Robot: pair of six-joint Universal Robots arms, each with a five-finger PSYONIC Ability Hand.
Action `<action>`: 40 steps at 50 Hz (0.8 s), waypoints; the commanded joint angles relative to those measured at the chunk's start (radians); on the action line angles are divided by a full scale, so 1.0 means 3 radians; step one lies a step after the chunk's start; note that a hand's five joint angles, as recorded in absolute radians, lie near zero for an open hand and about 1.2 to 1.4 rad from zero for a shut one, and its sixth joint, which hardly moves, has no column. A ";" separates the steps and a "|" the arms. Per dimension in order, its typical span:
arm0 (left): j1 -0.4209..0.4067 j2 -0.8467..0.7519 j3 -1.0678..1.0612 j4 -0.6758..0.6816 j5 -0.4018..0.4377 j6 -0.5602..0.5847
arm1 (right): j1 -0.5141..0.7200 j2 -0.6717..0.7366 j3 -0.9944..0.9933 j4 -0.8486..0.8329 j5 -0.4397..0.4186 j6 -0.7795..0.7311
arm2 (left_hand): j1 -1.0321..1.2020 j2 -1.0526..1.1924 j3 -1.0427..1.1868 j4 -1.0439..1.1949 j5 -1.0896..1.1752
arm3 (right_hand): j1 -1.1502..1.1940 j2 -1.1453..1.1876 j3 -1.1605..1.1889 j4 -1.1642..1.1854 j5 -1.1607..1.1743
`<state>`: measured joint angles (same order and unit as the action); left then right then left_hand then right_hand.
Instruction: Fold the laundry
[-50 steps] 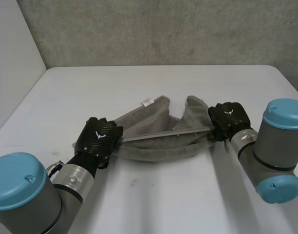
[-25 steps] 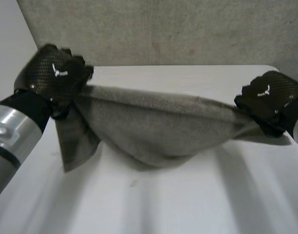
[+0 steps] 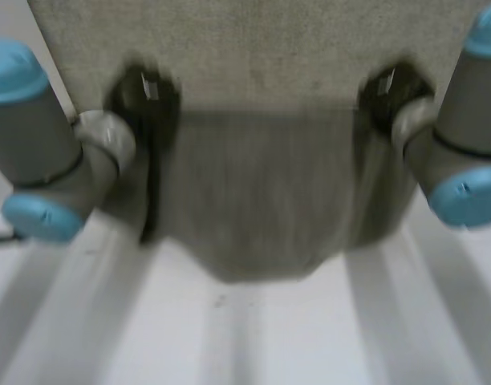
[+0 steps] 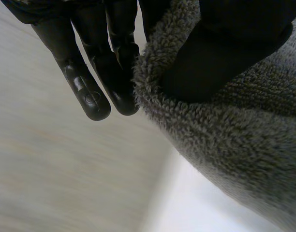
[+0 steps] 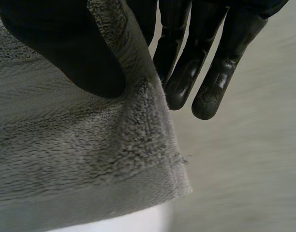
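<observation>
A grey fluffy towel (image 3: 261,192) hangs spread in the air between my two raised hands, its lower edge just above the white table (image 3: 253,337). My left hand (image 3: 149,100) pinches one upper corner of the towel (image 4: 235,125) between thumb (image 4: 220,58) and fingers (image 4: 97,82). At the other upper corner my right hand (image 3: 386,96) holds the towel (image 5: 80,150), its thumb (image 5: 66,48) pressing the cloth against the fingers (image 5: 206,72).
A grey concrete wall (image 3: 261,48) stands behind the table. Both arms (image 3: 37,160) are lifted high at either side of the towel, the right arm (image 3: 462,152) opposite the left.
Both hands have risen and spread apart, lifting the towel off the table and stretching it out so it hangs flat between them.
</observation>
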<state>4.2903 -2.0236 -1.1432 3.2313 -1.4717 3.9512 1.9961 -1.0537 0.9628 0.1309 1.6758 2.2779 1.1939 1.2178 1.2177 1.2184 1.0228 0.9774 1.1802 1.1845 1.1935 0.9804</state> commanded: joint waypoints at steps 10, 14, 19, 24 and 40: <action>0.0062 0.0553 -0.0293 0.1982 -0.0228 -0.0014 | 0.0004 -0.0762 0.0667 -0.2374 -0.0207 0.0174 | 0.0675 0.0595 0.0595 0.0593 0.0663 | 0.1396 0.0720 0.0706 0.0676 0.0804; 0.0144 0.0614 -0.1024 0.1935 -0.0162 -0.0014 | -0.0006 -0.0803 0.1234 -0.2349 -0.0355 0.0159 | 0.0675 0.0595 0.0595 0.0593 0.0663 | 0.1396 0.0720 0.0706 0.0676 0.0804; 0.0226 0.0574 -0.1686 0.1956 0.0038 -0.0009 | -0.0006 -0.0813 0.1740 -0.2119 -0.0437 0.0159 | 0.0675 0.0595 0.0595 0.0593 0.0663 | 0.1396 0.0720 0.0706 0.0676 0.0804; 0.0231 0.0277 -0.2075 0.2027 0.0227 0.0011 | -0.0006 -0.0701 0.2093 -0.1889 -0.0473 0.0190 | 0.0675 0.0595 0.0595 0.0593 0.0663 | 0.1396 0.0720 0.0706 0.0676 0.0804; 0.0272 -0.0076 -0.2468 0.2002 0.0248 0.0016 | -0.0093 -0.0476 0.2666 -0.1832 -0.0432 0.0230 | -0.1369 -0.1449 -0.1449 -0.1451 -0.1381 | 0.1396 0.0720 0.0706 0.0676 0.0804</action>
<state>4.3674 -2.0801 -1.8681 3.8365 -1.3882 3.9578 1.9842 -1.1864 1.7401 -0.4153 1.5412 2.3456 1.0439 1.0595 1.0594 1.0596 0.8877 0.9774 1.1802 1.1846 1.1935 0.9804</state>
